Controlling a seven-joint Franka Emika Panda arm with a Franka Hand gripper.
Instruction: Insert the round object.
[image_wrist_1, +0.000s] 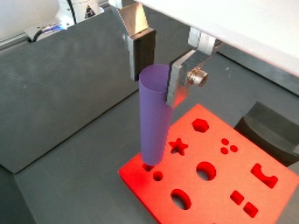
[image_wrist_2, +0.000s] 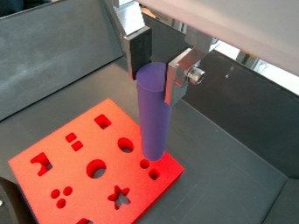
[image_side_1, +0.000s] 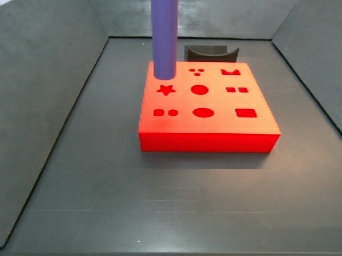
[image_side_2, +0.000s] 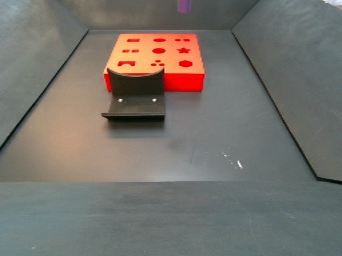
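Clamped between the silver fingers of the gripper, the round object hung upright as we viewed it in both wrist views, its top end pinched between the dark pads of the gripper. We saw the purple peg reach down to the red block, its lower tip at a corner of the top face beside the pair of small holes. In a side view the peg stood over the block's left side; we could not tell whether the tip touched. Behind the block sat the dark grey holder. The dark floor lay between sloping grey walls.
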